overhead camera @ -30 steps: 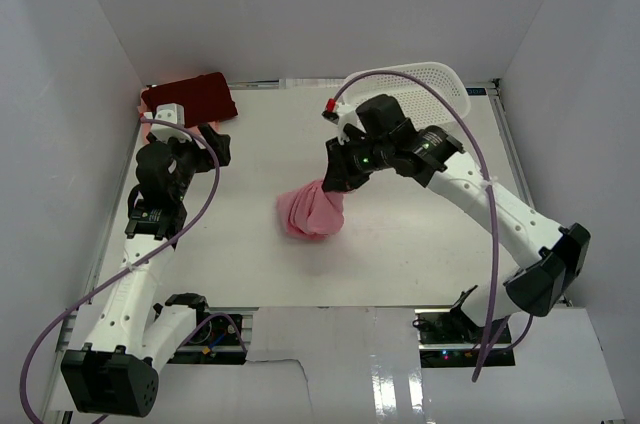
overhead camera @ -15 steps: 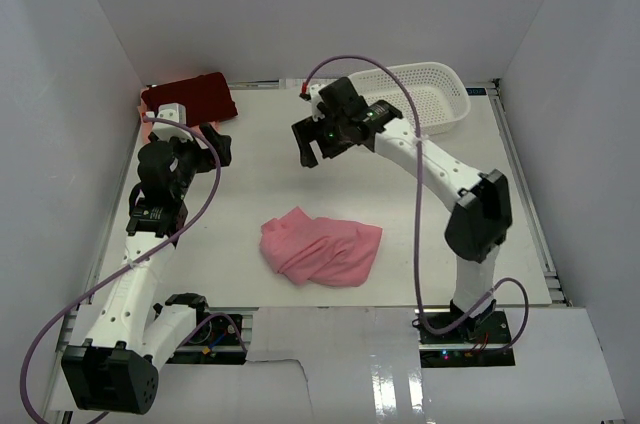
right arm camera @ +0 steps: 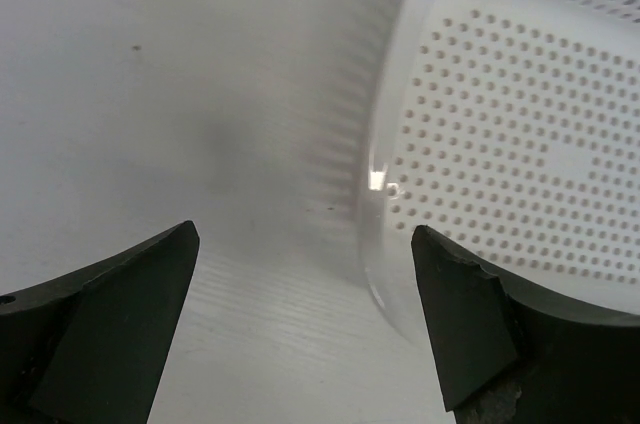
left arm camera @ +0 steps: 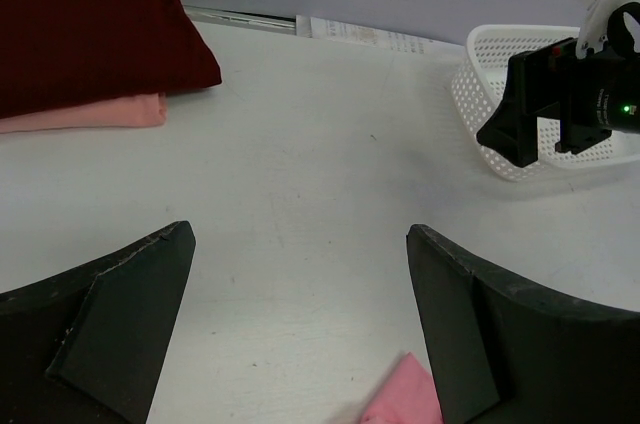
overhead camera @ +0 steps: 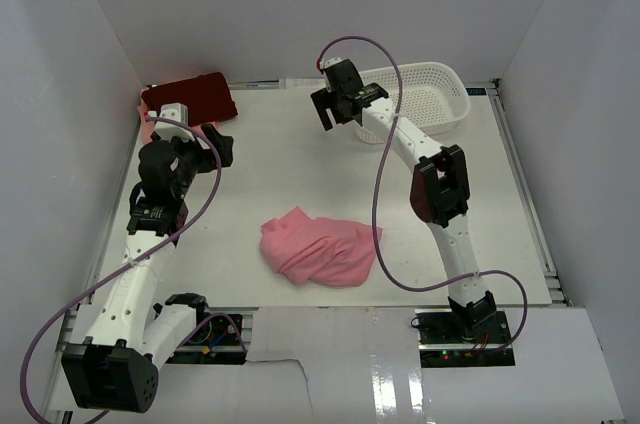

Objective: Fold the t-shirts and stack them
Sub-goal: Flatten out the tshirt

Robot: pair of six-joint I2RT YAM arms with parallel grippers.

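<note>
The right gripper (right arm camera: 303,244), dark fingers (right arm camera: 110,324) wide apart, hangs over a white tabletop (right arm camera: 150,74) beside a white perforated plastic basket (right arm camera: 520,124).

A robotics lab test cell: the left arm (overhead camera: 135,254) and the right arm (overhead camera: 437,189) stand bolted at the bottom edge of a white counter (overhead camera: 270,159) boxed in by plain white walls (overhead camera: 300,4), with purple cables (overhead camera: 374,214) and exposed electronics (overhead camera: 450,352) at their bases.
</note>
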